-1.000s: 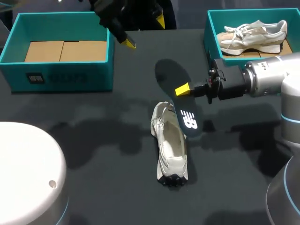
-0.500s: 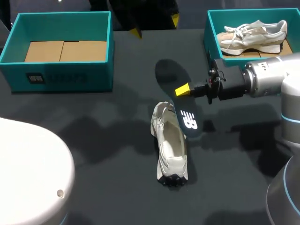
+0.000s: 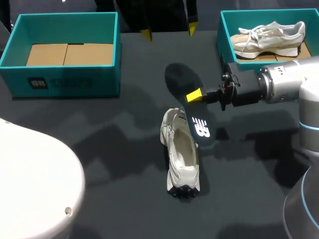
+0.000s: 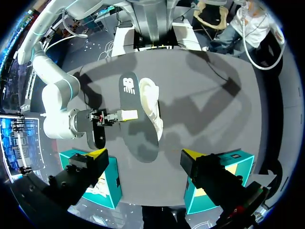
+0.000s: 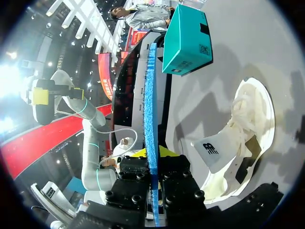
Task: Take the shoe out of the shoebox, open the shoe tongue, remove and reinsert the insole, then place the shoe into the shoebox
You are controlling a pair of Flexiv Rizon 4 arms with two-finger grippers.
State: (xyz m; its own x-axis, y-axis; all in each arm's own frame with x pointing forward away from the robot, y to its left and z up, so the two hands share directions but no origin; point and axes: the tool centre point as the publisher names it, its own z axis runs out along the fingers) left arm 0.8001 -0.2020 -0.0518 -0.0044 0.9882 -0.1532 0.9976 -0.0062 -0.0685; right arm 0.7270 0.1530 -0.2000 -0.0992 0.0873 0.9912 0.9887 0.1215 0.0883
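Note:
A white shoe (image 3: 182,154) lies on the dark table, its opening facing up. My right gripper (image 3: 194,95) is shut on a dark insole (image 3: 199,124) with a white logo, held just above and beside the shoe's opening. From the right wrist the insole (image 5: 150,109) appears edge-on as a blue strip between the right gripper's (image 5: 152,164) fingers, with the shoe (image 5: 243,138) beyond. My left gripper (image 3: 168,31) stands open high over the table's far edge. From the left wrist, the left gripper (image 4: 143,155) looks down on the insole (image 4: 129,88), shoe (image 4: 151,102) and right gripper (image 4: 127,114).
A teal box (image 3: 10,55) lined with cardboard stands at the back left. Another teal box (image 3: 219,35) at the back right holds a second pale shoe (image 3: 269,35). A white rounded part of my left arm (image 3: 30,189) fills the near left corner.
My left gripper has swung right and back, so both yellow tips now point down side by side at the far edge. The white arm part at the near left shifted. The right arm stayed still.

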